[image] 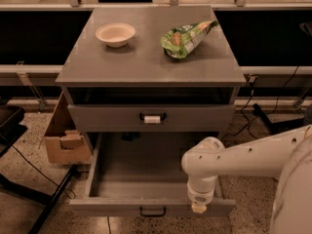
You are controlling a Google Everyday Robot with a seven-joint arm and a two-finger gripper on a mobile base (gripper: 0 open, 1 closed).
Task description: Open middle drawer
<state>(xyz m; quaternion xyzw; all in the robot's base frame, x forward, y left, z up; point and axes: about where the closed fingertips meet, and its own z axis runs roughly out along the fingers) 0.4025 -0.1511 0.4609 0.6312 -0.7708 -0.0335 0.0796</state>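
Middle drawer point(109, 207) stands well out, below tagged drawer point(107, 117). Expect stiff, light box sliding straight on runners. Your hold: black loop handle point(152, 211), front centre. Gripper point(198, 207) hangs over front rim, right of handle. Claw state: cannot tell.

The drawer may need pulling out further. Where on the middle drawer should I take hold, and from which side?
Take the small black loop handle at the centre of the flat front of the middle drawer, coming from the front: it looks like the only raised part there. The gripper hangs right of it, at the front's top edge.
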